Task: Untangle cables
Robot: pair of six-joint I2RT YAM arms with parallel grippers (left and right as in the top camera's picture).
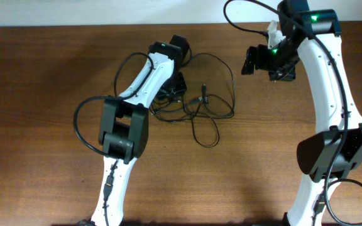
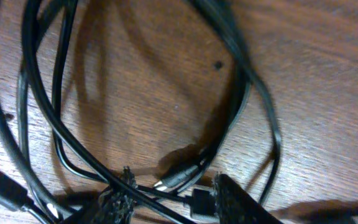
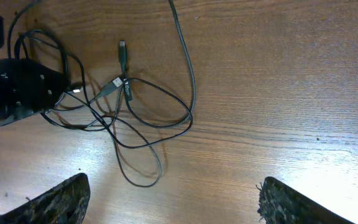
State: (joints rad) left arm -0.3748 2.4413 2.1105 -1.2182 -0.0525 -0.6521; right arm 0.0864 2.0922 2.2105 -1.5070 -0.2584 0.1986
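Approach cables (image 1: 206,103) with the left arm, nearer by far
Note left jaws parted astride several strands and 1 plug (image 2: 178,177) at the tangle's left edge, pinching nothing visibly; right jaws wide apart, empty, well off right; loops trailing rightward across desk (image 1: 43,94)

Overhead straight down, left wrist close over cables (image 2: 178,177), right wrist higher, all three sharing them

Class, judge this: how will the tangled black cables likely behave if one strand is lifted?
Probably floppy: the cables lie in slack loops on the table. Likely light, being so thin. One strand would probably drag others, since they cross repeatedly.
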